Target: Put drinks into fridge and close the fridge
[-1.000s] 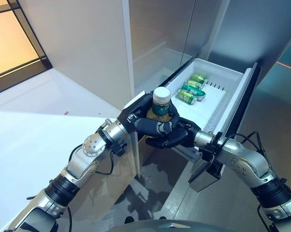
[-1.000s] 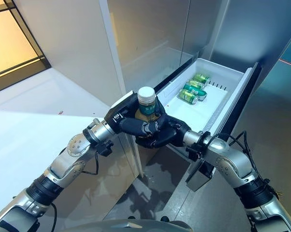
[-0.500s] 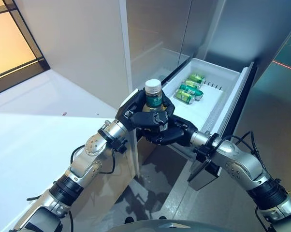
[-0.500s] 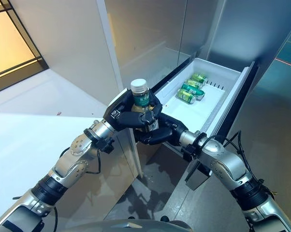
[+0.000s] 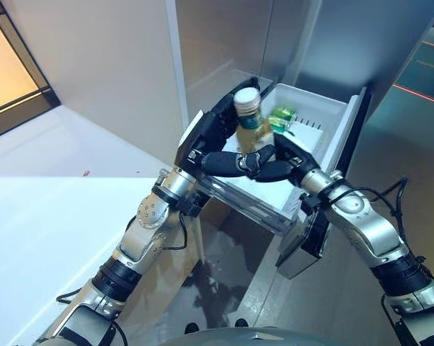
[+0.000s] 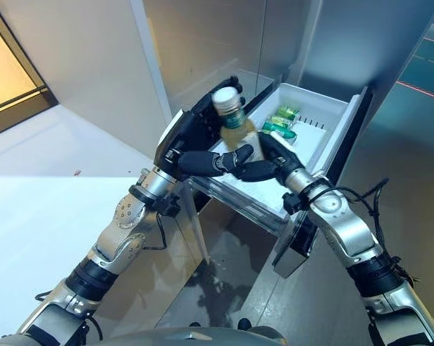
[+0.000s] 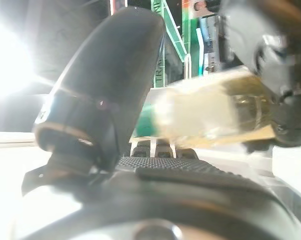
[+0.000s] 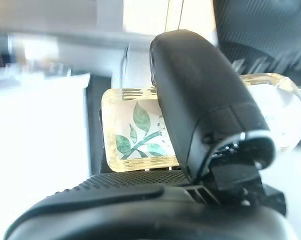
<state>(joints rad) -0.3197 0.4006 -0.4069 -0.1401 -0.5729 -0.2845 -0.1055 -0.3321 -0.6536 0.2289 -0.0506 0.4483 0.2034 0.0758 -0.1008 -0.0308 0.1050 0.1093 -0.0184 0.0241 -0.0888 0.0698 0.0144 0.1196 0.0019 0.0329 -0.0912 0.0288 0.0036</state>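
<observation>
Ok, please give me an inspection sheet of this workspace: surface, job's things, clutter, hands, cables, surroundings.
Surface: white counter on the robot's left, nothing seen on it.
Job's things: bottle, tilted, held over the open fridge drawer; green cans lie inside the drawer.
Clutter: nothing seen.
Hands: right hand curled round the bottle, left hand opening beside it.
Cables: black cables along both arms.
Surroundings: grey fridge front behind the drawer; window far left.
</observation>
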